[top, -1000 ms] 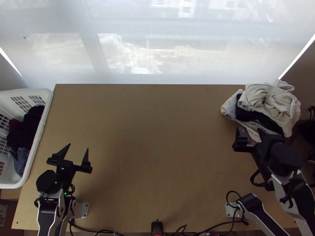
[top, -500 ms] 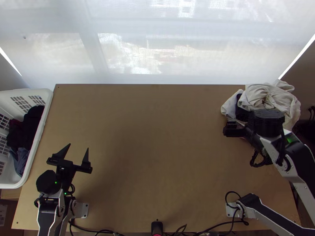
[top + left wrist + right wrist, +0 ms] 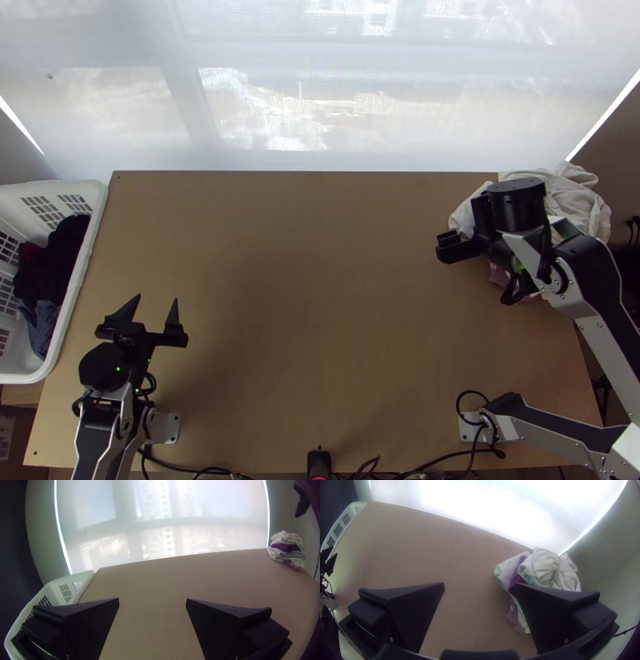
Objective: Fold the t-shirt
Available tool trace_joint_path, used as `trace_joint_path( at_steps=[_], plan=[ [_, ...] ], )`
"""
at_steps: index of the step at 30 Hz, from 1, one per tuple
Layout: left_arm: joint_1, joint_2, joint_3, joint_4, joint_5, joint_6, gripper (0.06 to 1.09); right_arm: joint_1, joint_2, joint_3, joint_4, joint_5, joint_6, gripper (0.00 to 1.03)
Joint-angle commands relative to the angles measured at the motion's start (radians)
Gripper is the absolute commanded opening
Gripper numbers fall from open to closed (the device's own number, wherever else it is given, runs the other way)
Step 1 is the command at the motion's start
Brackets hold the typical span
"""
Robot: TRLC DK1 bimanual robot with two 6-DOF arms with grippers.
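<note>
Right wrist view: the right pincer [image 3: 479,586] has its fingers wide apart, clamped on nothing. The cloth heap [image 3: 550,568] lies bunched to its outer side, at the worktop's [image 3: 304,304] far right corner, partly behind one finger; whether they touch, I cannot tell. Pale folds sit over a darker layer; which piece is the t-shirt is unclear. The next move, I judge, is the left pincer reaching into the white basket. The left pincer [image 3: 152,600], also spread, is well apart, near the white basket [image 3: 98,200].
</note>
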Motion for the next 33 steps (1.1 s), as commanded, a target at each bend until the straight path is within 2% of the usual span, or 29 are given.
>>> trace_joint_path(
  at_steps=[1,4,10,12,19,23,26,29,31,33],
  plan=[
    [0.174,0.500,0.309,-0.078,-0.072,-0.167,1.04,-0.002,0.050,0.016,-0.014,-0.003,-0.027,0.98],
    [0.360,0.776,0.555,-0.199,-0.010,-0.210,1.04,-0.001,0.056,0.003,-0.014,-0.007,-0.021,0.98],
    [0.504,0.936,0.727,-0.137,-0.004,-0.250,1.04,-0.007,0.071,-0.002,-0.014,-0.012,-0.014,0.98],
    [0.554,1.020,0.787,-0.163,-0.004,-0.257,1.04,-0.018,0.071,-0.011,-0.014,-0.012,-0.013,0.98],
    [0.705,1.511,1.253,-0.602,0.024,-0.348,1.04,-0.048,0.045,-0.063,-0.014,-0.017,-0.011,0.98],
    [0.788,1.638,1.420,-0.617,0.083,-0.432,1.04,-0.062,0.036,-0.085,-0.014,-0.018,-0.013,0.98],
    [0.849,1.718,1.523,-0.637,0.088,-0.395,1.04,-0.064,0.030,-0.089,-0.014,-0.020,-0.016,0.98],
    [0.920,1.850,1.658,-0.683,0.186,-0.273,1.04,-0.064,0.030,-0.091,-0.014,-0.018,-0.019,0.98],
    [0.959,1.965,1.771,-0.743,0.280,-0.311,1.04,-0.064,0.028,-0.092,-0.014,-0.020,-0.022,0.98],
    [0.970,2.057,1.850,-0.772,0.313,-0.309,1.04,-0.064,0.027,-0.094,-0.017,-0.018,-0.025,0.98]
  ],
)
